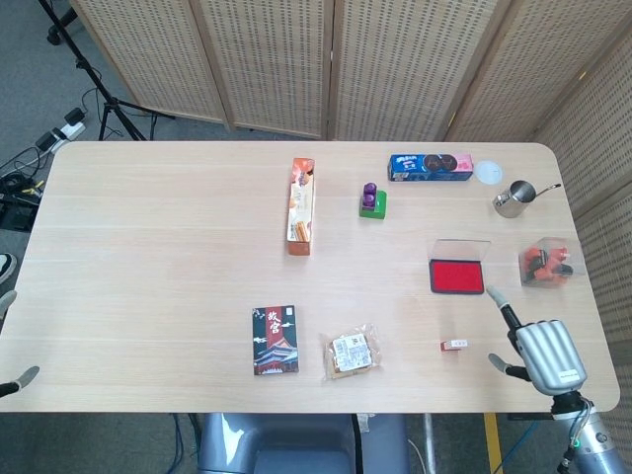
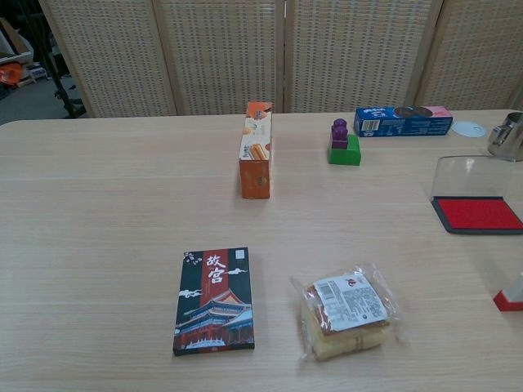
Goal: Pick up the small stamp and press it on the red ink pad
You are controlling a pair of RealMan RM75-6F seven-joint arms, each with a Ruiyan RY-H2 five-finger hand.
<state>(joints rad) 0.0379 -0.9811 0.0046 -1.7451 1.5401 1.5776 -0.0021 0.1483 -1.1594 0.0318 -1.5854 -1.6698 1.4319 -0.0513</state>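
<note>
Right robot hand, holding nothing, one finger extended and the rest partly curled, poised above the light wooden counter near its front right edge. Small red-and-white stamp lies just left of it, in front of the open red ink pad. Left robot hand: only fingertips visible; open and empty.

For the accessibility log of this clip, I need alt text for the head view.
Seen from above, the right hand hovers empty near the table's front right edge, just right of the small stamp. The open red ink pad lies behind the stamp. Snack boxes, a booklet and a wrapped pastry are scattered across the table.
</note>
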